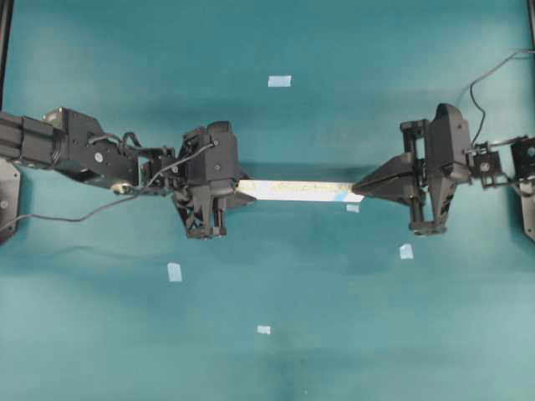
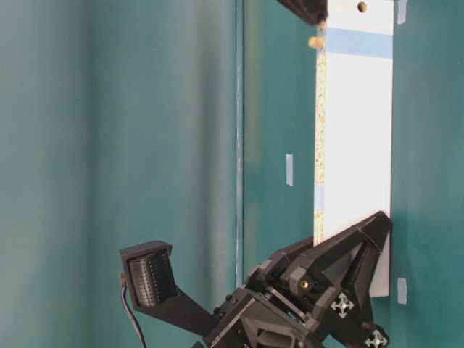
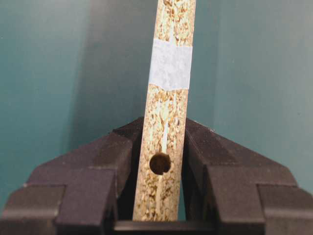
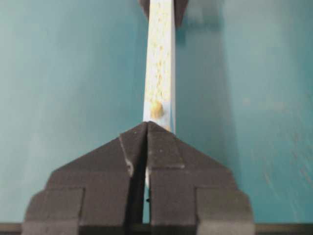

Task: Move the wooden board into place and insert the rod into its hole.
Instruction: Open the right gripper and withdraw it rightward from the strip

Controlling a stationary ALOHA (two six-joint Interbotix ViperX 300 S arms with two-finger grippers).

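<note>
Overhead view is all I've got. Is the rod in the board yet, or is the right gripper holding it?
Observer: The rod sits in the wooden board, in its speckled edge, with a stub protruding.
Operator: Is the right gripper holding anything?
Observer: No. The right gripper is shut with nothing between its tips, and the rod lies beyond them.
Operator: And the left end?
Observer: The left gripper clamps the board on edge, and an empty hole shows between its fingers.
</note>
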